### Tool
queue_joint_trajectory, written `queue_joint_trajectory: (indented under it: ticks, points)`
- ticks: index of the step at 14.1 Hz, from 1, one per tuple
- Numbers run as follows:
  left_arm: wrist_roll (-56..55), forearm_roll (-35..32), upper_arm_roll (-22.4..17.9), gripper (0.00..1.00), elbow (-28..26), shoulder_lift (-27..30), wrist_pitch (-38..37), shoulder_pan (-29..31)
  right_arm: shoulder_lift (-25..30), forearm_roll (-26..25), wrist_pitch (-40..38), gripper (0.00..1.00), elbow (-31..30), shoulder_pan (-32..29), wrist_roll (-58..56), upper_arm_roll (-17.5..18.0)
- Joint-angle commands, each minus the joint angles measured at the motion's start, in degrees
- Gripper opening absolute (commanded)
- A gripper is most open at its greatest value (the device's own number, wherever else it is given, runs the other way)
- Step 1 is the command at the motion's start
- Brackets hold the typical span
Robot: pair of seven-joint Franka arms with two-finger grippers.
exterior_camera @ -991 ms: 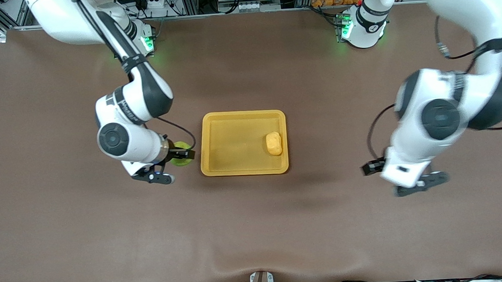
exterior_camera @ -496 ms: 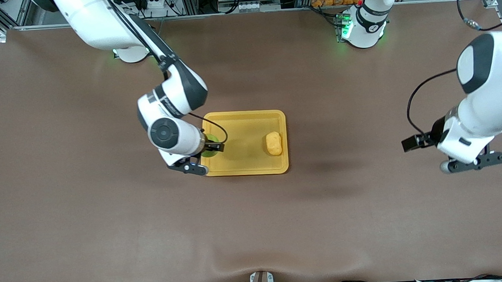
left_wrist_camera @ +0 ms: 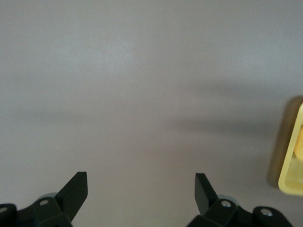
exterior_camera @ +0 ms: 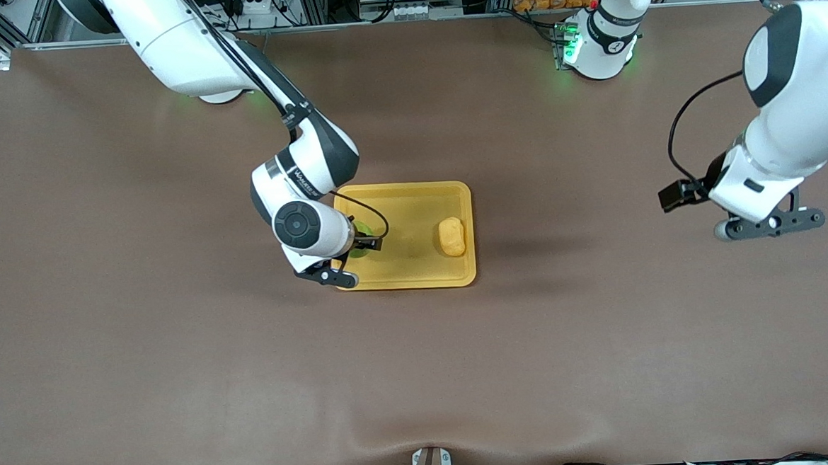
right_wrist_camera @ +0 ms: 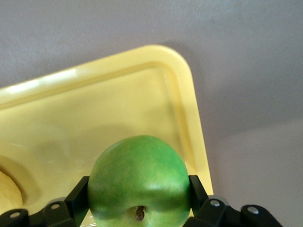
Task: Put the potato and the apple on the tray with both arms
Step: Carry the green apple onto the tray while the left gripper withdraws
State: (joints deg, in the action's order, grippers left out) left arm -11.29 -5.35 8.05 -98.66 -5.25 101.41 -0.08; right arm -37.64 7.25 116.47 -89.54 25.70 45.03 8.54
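The brown table (exterior_camera: 180, 358) is carrying the yellow tray (exterior_camera: 402, 279) at its centre. The right arm (exterior_camera: 185, 53) is reaching over the end of the tray toward its own side, its right gripper (right_wrist_camera: 137, 208) clamping the green apple (right_wrist_camera: 138, 182) between both fingers above the tray floor. The left arm (exterior_camera: 797, 99) is drawing back and rising over bare table toward its own end, well apart from the tray, the left gripper (left_wrist_camera: 140, 191) hanging with jaws spread wide and nothing between them. The potato (exterior_camera: 451, 236) is lying inside the tray, near the rim toward the left arm's end.
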Motion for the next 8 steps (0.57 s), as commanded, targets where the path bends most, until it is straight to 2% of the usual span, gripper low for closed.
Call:
queue_joint_trajectory:
  ticks: [1, 3, 6, 8]
  points:
    - [6.62, 3.06, -3.3, 1.0, -6.1, 7.95, 0.37, -0.01, -0.5, -1.45, 0.34, 0.0, 0.07, 0.67, 1.64, -0.36]
    - [10.31, 3.33, -3.74, 1.0, -3.93, 8.85, -2.6, 0.7, -0.59, -1.98, 0.51, 0.0, -0.9, 0.67, 1.64, -0.36]
    - [18.91, 3.33, -5.67, 1.0, 2.49, 8.32, -9.38, 0.52, -0.59, -1.98, 3.66, 0.0, -2.74, 0.67, 1.73, -0.36]
    - [20.08, 3.42, -6.12, 1.0, 4.95, 8.32, -12.8, 0.87, -1.55, -1.98, 4.99, 0.0, -3.18, 0.76, 1.73, -0.36]
